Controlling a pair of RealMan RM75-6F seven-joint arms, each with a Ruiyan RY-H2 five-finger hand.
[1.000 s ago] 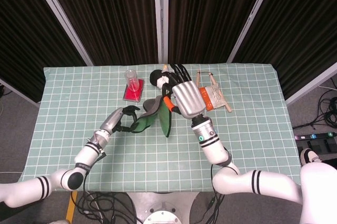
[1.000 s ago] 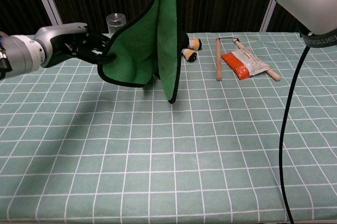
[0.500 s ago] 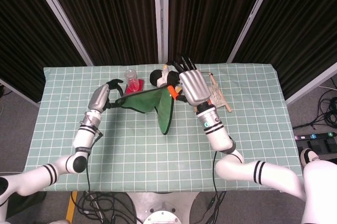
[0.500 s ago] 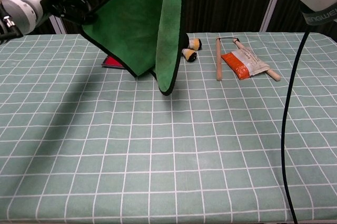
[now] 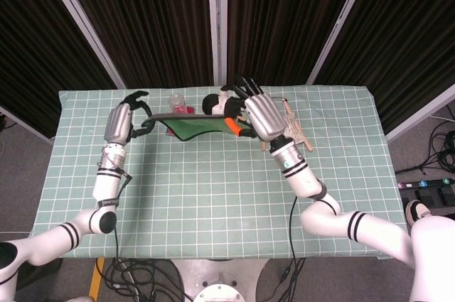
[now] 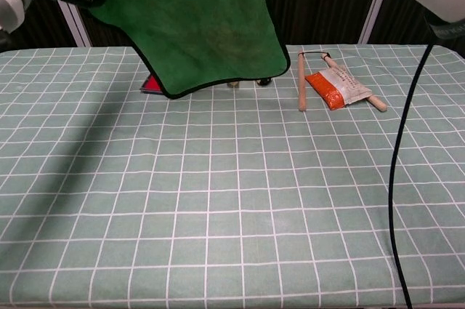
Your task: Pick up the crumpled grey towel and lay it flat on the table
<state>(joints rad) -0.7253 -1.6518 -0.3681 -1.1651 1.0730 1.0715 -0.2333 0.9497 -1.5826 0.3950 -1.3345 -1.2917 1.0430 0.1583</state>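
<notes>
Above the table's 12 o'clock edge, the green, dark-edged cloth towel hangs stretched, left hand and right hand pinching corners; uneven lowering may refold it

L hand swings up and out w/ its corner; towel now hangs spread between both hands, no longer folded.

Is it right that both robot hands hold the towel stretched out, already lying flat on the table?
Not quite. Both robot hands, left and right, do hold the towel stretched out, but it hangs in the air, not on the table. The chest view shows its lower edge clear of the cloth.
</notes>
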